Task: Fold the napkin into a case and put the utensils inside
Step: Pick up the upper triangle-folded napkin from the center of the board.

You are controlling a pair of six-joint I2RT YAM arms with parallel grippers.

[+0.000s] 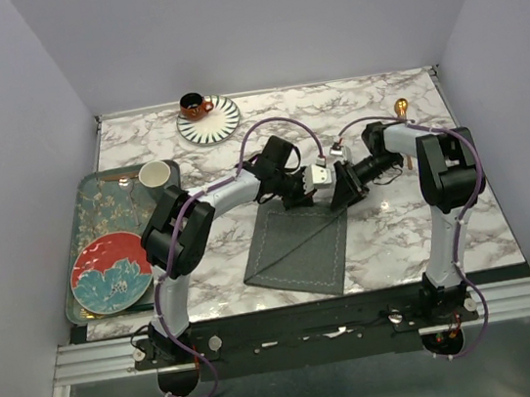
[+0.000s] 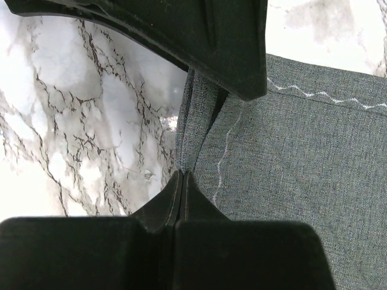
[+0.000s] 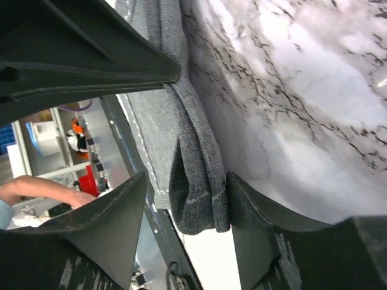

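The napkin, lying at the centre of the table, is pinched at its 12 o'clock edge by the closed left gripper, while that bunched edge is only straddled by the parted jaws of the right gripper — a missed layer would likely be dropped, leaving the fold crooked.

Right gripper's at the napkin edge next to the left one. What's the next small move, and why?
Probably close the right gripper fully. Its jaws stand apart around a bunched fold of the napkin, with a gap on one side, so nothing is clamped there. The left gripper is shut on the same far edge; with both holding, the cloth can likely be folded over.
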